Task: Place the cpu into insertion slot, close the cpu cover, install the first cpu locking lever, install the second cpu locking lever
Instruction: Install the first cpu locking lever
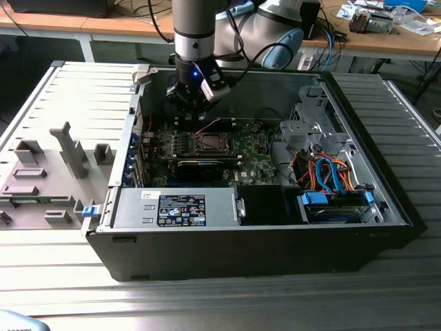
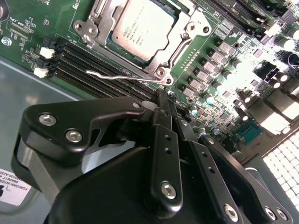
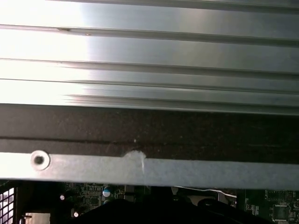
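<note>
cpu [image 2: 140, 28] seated in insertion slot [image 2: 161, 72], cover down | jaws [image 2: 163, 100] pressed together, empty, just beside slot's lever [image 2: 121, 74]

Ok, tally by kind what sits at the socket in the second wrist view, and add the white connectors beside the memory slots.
cpu: 1
cpu cover: 1
wire locking lever: 1
white connectors: 2
Total: 5
</note>
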Controlling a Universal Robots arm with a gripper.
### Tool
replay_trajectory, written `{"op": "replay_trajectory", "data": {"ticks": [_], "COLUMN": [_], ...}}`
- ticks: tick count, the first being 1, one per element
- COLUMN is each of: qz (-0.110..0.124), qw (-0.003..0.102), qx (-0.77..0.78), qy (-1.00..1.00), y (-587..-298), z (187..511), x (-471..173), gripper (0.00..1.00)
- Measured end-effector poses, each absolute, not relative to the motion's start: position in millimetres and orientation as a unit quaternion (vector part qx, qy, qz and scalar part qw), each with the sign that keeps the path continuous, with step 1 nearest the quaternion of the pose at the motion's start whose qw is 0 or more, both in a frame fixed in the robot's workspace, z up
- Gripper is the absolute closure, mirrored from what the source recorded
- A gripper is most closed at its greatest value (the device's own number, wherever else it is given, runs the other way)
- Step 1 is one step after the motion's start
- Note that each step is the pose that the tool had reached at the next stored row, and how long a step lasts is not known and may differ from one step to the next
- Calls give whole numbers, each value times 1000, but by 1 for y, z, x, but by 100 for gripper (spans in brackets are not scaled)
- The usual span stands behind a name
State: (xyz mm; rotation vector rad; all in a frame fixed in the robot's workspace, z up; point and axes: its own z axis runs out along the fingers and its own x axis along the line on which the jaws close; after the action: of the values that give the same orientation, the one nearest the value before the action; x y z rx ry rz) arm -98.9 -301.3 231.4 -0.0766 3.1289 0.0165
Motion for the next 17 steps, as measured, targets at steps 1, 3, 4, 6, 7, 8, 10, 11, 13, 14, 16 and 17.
{"op": "replay_trajectory", "data": {"ticks": [1,3,4,6,7,8,10,11,13,14,16,17], "qz": [5,5,5,5,5,5,5,5,5,5,5,5], "qw": [6,6,6,6,6,6,6,6,6,6,6,6], "qx": [-24,-24,-24,-24,-24,-24,-24,-24,-25,-25,-24,-24], "qy": [1000,1000,1000,1000,1000,1000,1000,1000,1000,1000,1000,1000], "y": [-301,-301,-301,-301,-301,-301,-301,-301,-301,-301,-300,-300], "z": [231,230,229,228,227,227,225,224,222,221,219,218], "x": [-99,-99,-99,-99,-99,-99,-99,-99,-98,-98,-97,-96], "gripper": [89,89,89,89,89,89,89,89,89,89,89,89]}}
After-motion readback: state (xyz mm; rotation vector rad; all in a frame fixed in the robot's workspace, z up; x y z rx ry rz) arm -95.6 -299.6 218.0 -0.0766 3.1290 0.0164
